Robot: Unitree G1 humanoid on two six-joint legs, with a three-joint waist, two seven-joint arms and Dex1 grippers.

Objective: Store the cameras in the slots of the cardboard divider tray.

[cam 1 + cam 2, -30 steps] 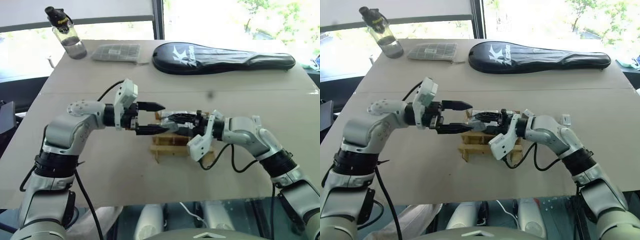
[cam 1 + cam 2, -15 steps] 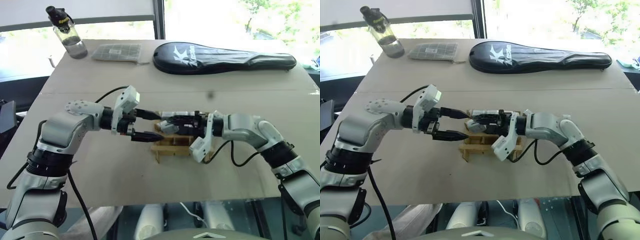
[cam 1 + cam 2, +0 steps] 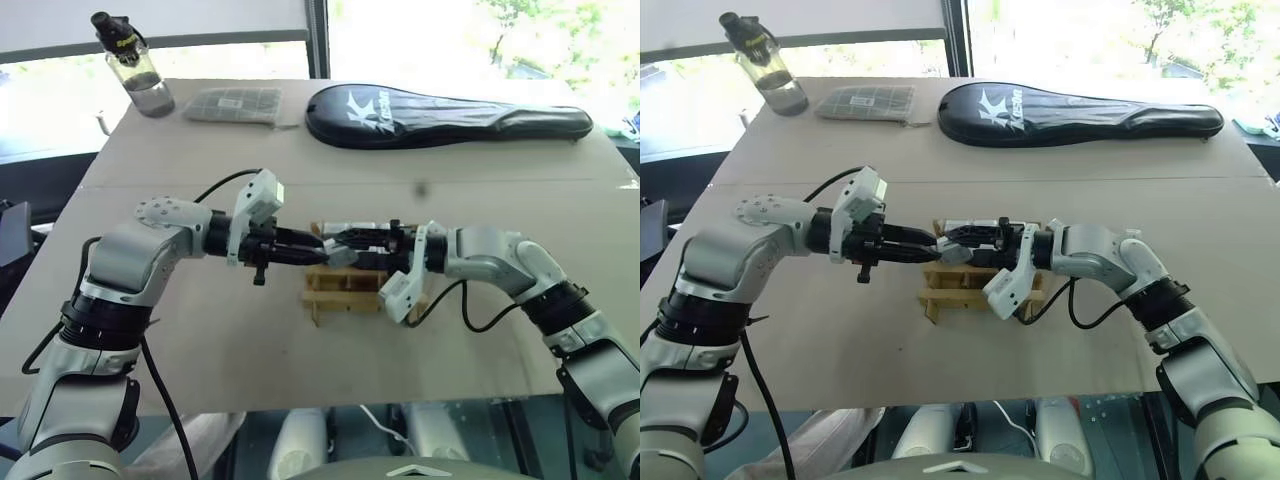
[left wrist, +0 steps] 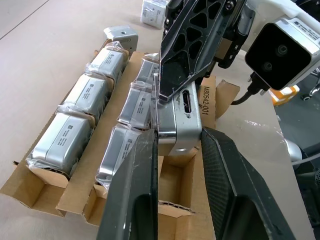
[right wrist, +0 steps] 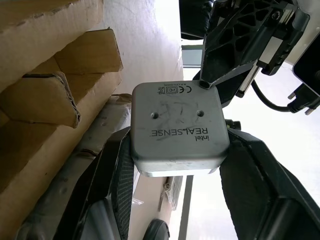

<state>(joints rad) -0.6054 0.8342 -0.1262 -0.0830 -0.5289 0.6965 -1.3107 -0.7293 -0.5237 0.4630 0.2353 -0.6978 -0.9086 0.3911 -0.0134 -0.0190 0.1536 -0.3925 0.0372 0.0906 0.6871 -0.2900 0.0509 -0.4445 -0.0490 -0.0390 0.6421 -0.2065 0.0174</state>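
Note:
A bare silver camera (image 4: 180, 117) hangs just above the cardboard divider tray (image 3: 345, 292) in the middle of the table. Both grippers hold it. My left gripper (image 3: 316, 247) comes in from the left and is shut on its sides. My right gripper (image 3: 336, 243) reaches in from the right, shut on the same camera (image 5: 177, 127) across its other faces. Several plastic-wrapped cameras (image 4: 92, 92) fill two rows of the tray's slots. The slot under the held camera is open cardboard (image 4: 210, 95).
A loose camera (image 4: 121, 35) lies on the table beyond the tray. At the table's far side stand a water bottle (image 3: 135, 65), a flat grey-green packet (image 3: 232, 104) and a long black racket case (image 3: 450, 115). The right arm's cable loops beside the tray.
My left gripper stood open beside the camera and has now shut on it. The right gripper kept its hold and place.

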